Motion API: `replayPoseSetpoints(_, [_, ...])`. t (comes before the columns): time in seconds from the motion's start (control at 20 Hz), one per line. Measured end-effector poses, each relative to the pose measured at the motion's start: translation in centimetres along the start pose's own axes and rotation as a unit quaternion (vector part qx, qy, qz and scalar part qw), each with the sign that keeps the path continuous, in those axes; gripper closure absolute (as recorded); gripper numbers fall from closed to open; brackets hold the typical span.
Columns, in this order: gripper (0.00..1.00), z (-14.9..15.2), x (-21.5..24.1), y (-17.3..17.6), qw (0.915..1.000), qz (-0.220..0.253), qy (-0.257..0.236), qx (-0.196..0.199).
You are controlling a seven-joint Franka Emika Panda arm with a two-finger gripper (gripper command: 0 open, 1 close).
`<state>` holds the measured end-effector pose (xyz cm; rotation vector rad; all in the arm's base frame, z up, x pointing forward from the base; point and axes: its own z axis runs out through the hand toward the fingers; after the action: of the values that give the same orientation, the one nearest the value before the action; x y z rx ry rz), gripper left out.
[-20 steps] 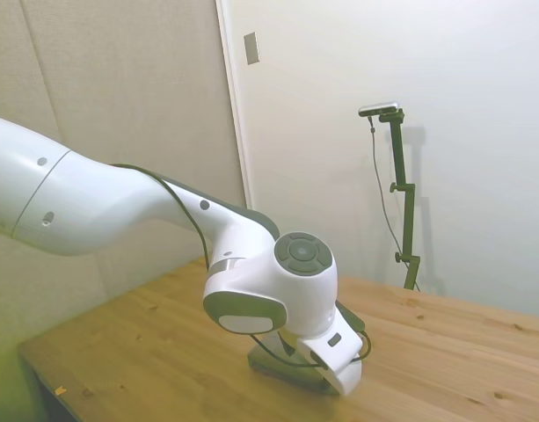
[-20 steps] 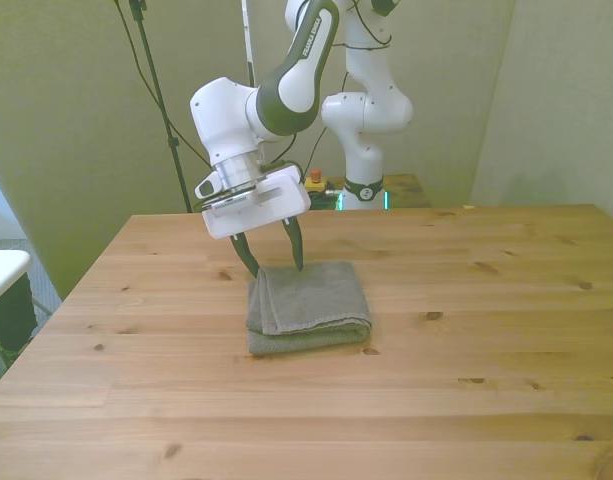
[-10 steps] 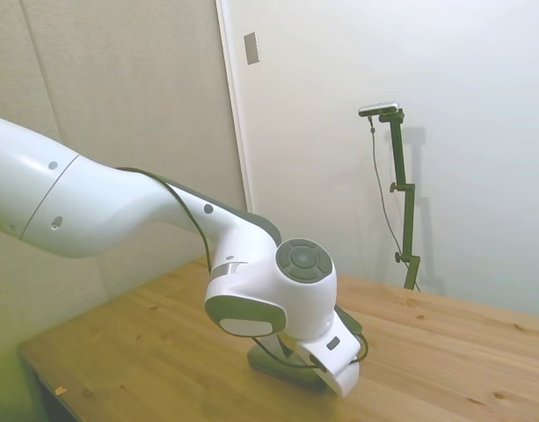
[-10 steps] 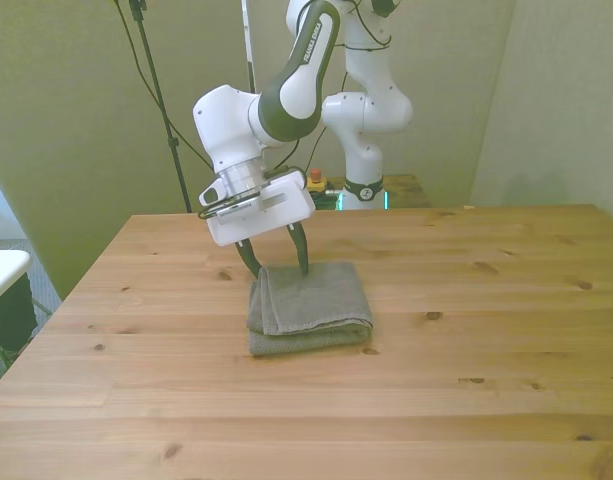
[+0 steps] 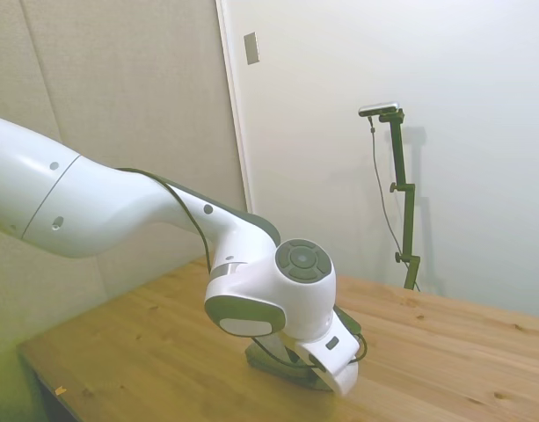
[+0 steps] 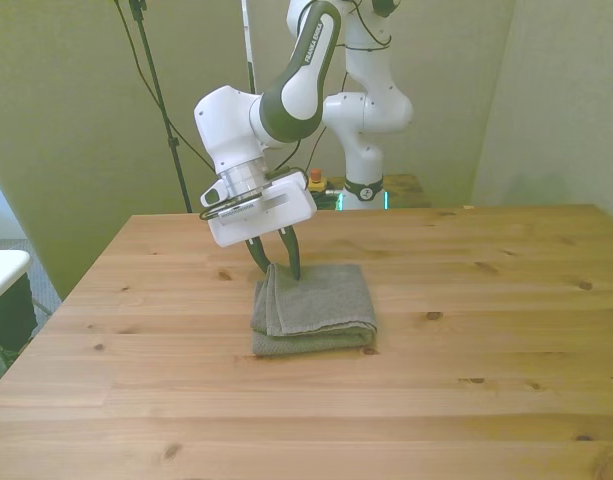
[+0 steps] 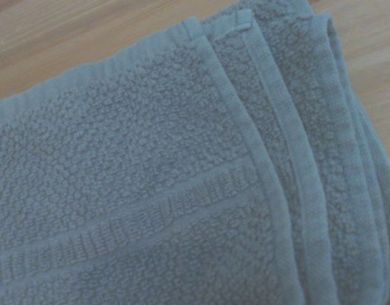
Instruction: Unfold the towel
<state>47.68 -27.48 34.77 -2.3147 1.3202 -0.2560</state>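
Closing on the towel point(image 6: 316, 308) at its far-left corner, the gripper point(image 6: 275, 266) is standing over the stacked edges, fingers still over half open; the rest is lying toward the near right.

- robot lab / test room, not a home
- white Franka arm point(image 6: 286, 90) mounted behind a bare wooden surface point(image 6: 316, 400)
- plain padded wall panels point(image 5: 120, 114), blank walls
- cables point(image 6: 146, 70) hanging behind the surface, red stop button point(image 6: 313, 177) near the base
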Motion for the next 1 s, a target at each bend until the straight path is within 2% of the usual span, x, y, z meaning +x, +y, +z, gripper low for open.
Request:
replayPoseSetpoints(0.8, [1.0,-1.8,-1.3,0.2,0.9999,-0.002,0.005,0.012])
replayPoseSetpoints(1.0, [1.0,-2.7,-2.2,-1.9,0.9995,-0.023,0.011,0.021])
